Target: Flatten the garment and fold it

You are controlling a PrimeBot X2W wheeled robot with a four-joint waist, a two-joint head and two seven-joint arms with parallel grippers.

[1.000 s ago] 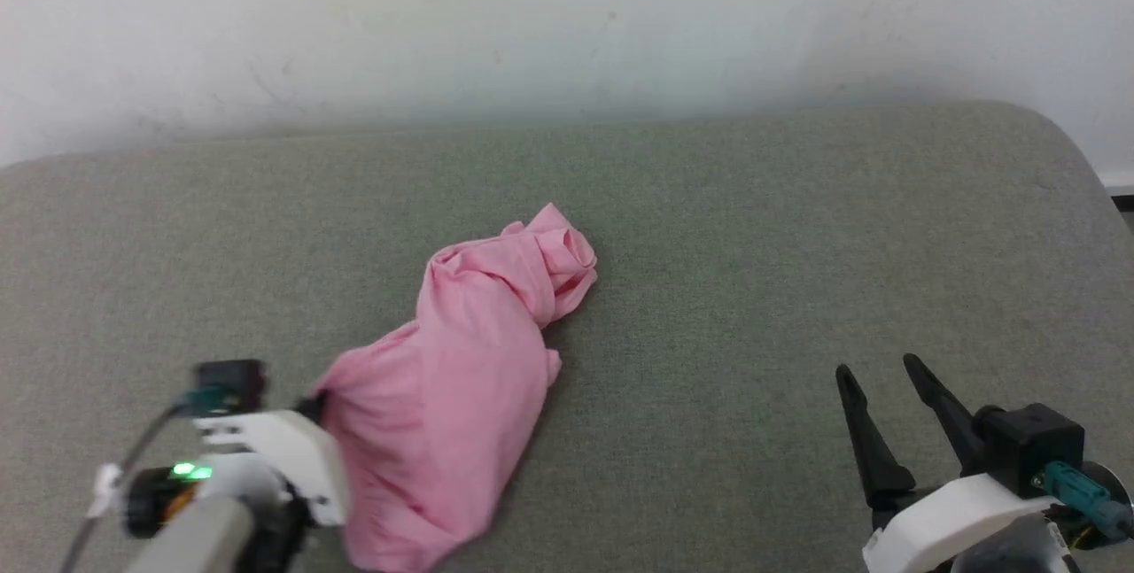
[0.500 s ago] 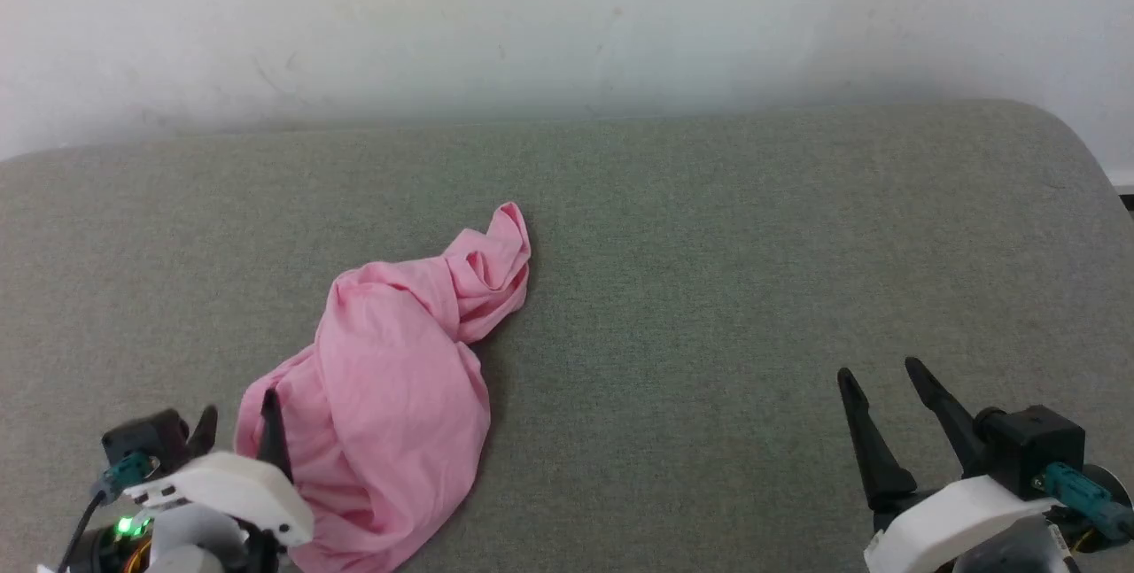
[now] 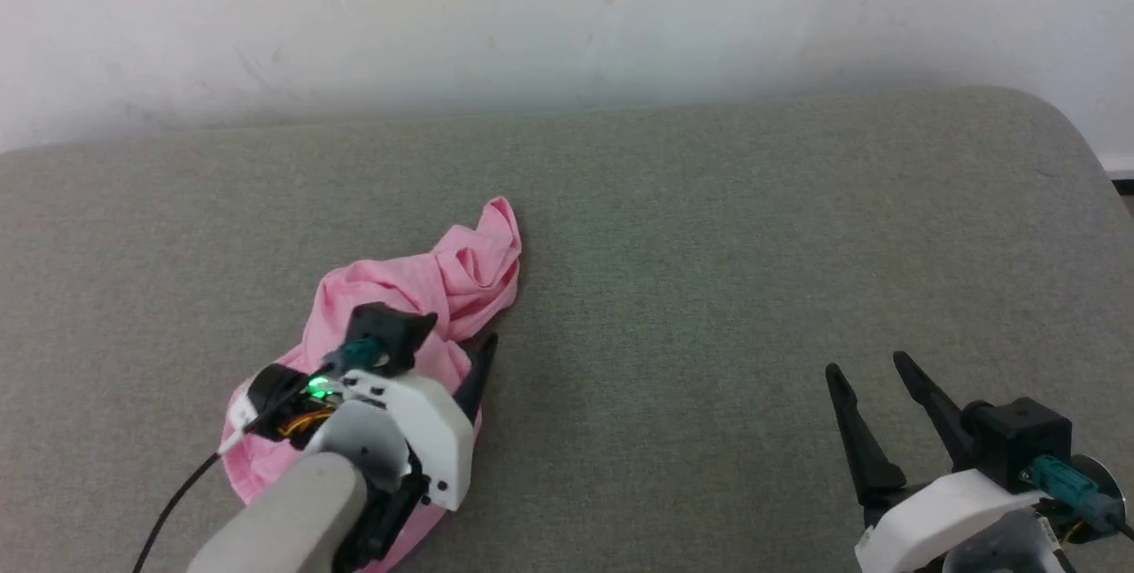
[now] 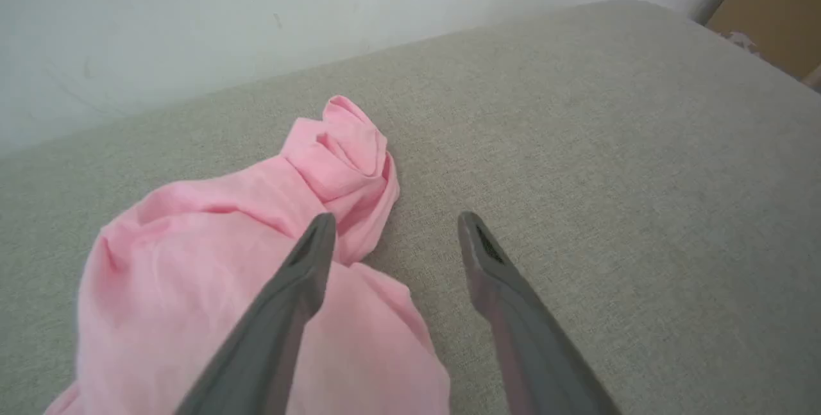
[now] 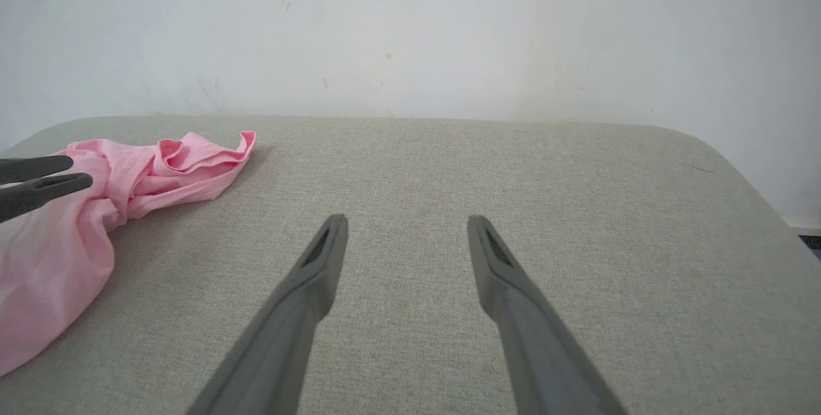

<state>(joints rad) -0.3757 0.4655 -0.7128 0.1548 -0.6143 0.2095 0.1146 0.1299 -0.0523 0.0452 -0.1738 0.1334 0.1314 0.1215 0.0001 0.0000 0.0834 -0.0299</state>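
Observation:
The garment (image 3: 425, 290) is a crumpled pink heap left of centre on the grey-green cushion (image 3: 709, 272), with a bunched end pointing toward the wall. My left gripper (image 3: 452, 350) hovers over its right side, open and holding nothing. In the left wrist view the left gripper (image 4: 397, 222) has one finger above the garment (image 4: 192, 261) and the other above bare cushion. The forearm hides the heap's near part in the head view. My right gripper (image 3: 868, 367) stands open and empty at the lower right, far from the cloth. In the right wrist view the right gripper (image 5: 407, 219) is open, with the garment (image 5: 160, 168) far left.
A pale wall (image 3: 567, 15) runs directly behind the cushion. The cushion's rounded right corner (image 3: 1054, 121) drops off toward the floor. A brown box (image 4: 770, 24) stands beyond that corner. Bare cushion stretches between the two grippers.
My left gripper has opened and let go of the garment, which settled into a heap further left. The left arm then swung forward over the heap. The right arm stayed put.

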